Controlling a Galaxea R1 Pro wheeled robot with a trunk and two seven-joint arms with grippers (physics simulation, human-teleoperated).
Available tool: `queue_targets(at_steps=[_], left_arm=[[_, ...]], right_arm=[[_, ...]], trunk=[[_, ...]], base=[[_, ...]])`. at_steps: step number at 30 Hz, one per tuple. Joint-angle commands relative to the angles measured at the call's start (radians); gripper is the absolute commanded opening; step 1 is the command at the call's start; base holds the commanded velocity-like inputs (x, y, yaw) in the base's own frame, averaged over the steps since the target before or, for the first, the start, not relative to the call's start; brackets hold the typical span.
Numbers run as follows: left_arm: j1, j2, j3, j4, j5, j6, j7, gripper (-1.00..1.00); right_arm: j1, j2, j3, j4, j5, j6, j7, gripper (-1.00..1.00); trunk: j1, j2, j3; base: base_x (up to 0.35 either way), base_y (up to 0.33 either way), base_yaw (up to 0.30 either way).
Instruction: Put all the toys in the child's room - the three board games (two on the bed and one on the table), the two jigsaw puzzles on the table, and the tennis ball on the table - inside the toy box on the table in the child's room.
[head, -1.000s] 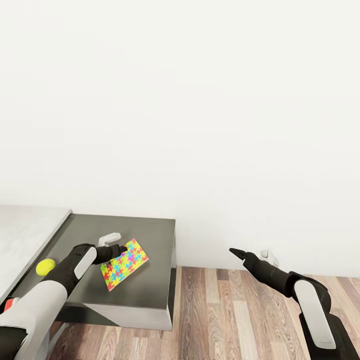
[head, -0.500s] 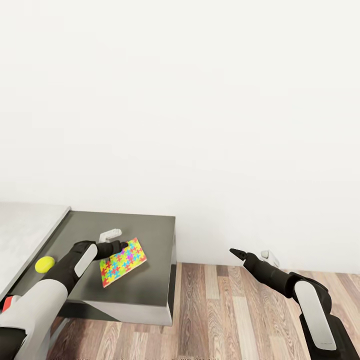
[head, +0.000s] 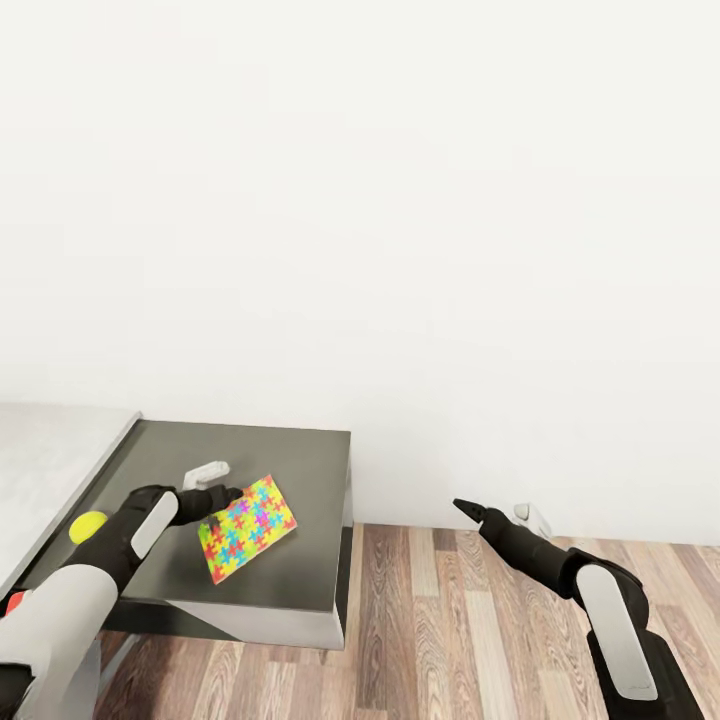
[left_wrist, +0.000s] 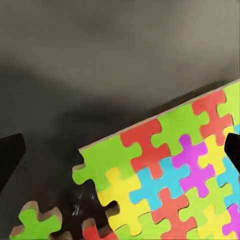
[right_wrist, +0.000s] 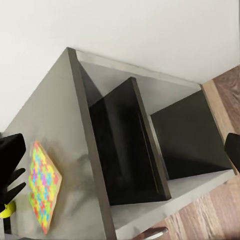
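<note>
The left gripper (head: 222, 496) sits at the puzzle (head: 247, 527), at the square's 10 o'clock corner in the head view. A dark finger (head: 226, 493) touches that corner and the white wrist housing stands off toward 11 o'clock; the jaws are spread. In the left wrist view the dark tips show at both side edges with the puzzle (left_wrist: 172, 172) between and below them, but whether they pinch it I cannot tell.

The puzzle lies on the dark side unit (head: 290, 575), tilted, one corner pointing toward 7 o'clock and its long diagonal running from 7 to 1 o'clock in the head view. In the right wrist view one edge of the puzzle (right_wrist: 44, 187) looks raised off the top. The left wrist view shows loose pieces (left_wrist: 36, 222) parted from one corner.

The right gripper (head: 495, 512) hangs over the floor (head: 450, 630), well apart from the unit, at 3 o'clock of it. Its two dark fingers stand apart, jaws released, holding nothing.

The puzzle sits near the unit's front edge at 6 o'clock, with bare top toward 12 and 3 o'clock. The ball (head: 88, 526) lies at 9 o'clock of the puzzle, beside the left forearm, near the table (head: 45, 455) edge. The right wrist view shows the unit's open side (right_wrist: 145, 150), split by a dark divider.
</note>
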Motion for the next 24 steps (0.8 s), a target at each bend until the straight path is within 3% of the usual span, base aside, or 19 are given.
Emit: queue_targets(at_steps=[1, 9, 24], left_arm=[[-0.001, 0.004, -0.009, 0.002, -0.007, -0.003, 0.003, 1.0], [-0.003, 0.003, -0.053, 0.002, -0.01, -0.011, 0.036, 1.0], [-0.003, 0.002, -0.053, 0.001, -0.01, 0.001, 0.036, 1.0]], right_arm=[[-0.001, 0.001, -0.001, 0.005, -0.002, -0.001, -0.001, 1.0], [-0.001, 0.002, -0.001, 0.018, -0.001, -0.024, 0.0, 1.0], [-0.001, 0.002, -0.001, 0.018, -0.001, -0.024, 0.0, 1.0]], trunk=[[0.001, -0.002, -0.002], [0.001, -0.002, -0.002], [0.001, -0.002, -0.002]], base=[[0.0, 0.0, 0.0], [0.0, -0.052, 0.0], [0.0, -0.023, 0.0]])
